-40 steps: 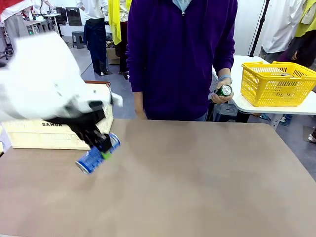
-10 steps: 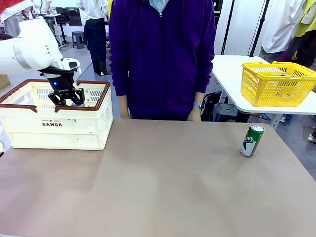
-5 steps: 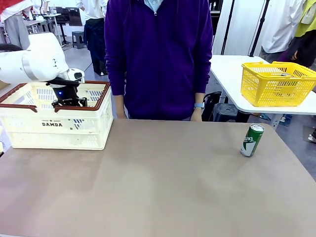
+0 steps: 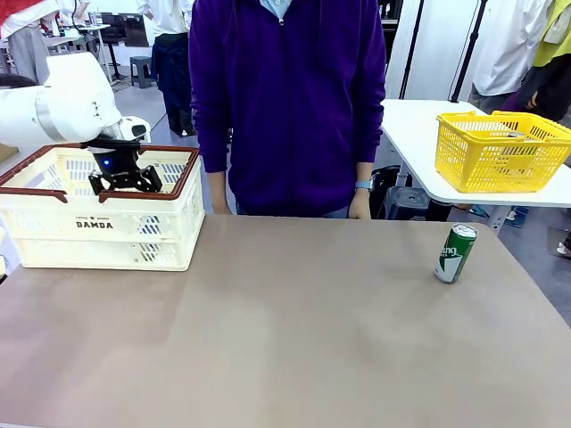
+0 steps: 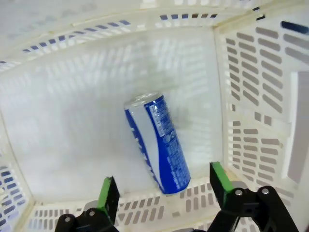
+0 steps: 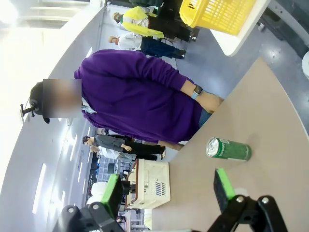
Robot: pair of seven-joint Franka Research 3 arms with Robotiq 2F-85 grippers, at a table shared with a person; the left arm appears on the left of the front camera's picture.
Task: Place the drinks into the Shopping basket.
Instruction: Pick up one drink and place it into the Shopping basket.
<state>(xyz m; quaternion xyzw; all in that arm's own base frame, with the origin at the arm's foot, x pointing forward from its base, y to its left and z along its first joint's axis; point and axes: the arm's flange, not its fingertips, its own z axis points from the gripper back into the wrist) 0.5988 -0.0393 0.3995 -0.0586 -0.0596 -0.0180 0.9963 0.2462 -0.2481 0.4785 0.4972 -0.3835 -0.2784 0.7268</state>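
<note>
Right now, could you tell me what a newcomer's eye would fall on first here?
A blue can lies on its side inside the Shopping basket at the table's left end, the left end effector open above it. A green can stands upright near the table's right edge, and a person in purple stands at the far side.

Left gripper (image 4: pixel 125 184) spreads wide, lets go of blue can (image 5: pixel 157 142); can now lies on Shopping basket (image 4: pixel 53 241) floor just beyond fingertips. Green can (image 4: pixel 455 253) out of person's hand (image 4: pixel 359 206), stands on table (image 4: pixel 294 339) near it.
</note>
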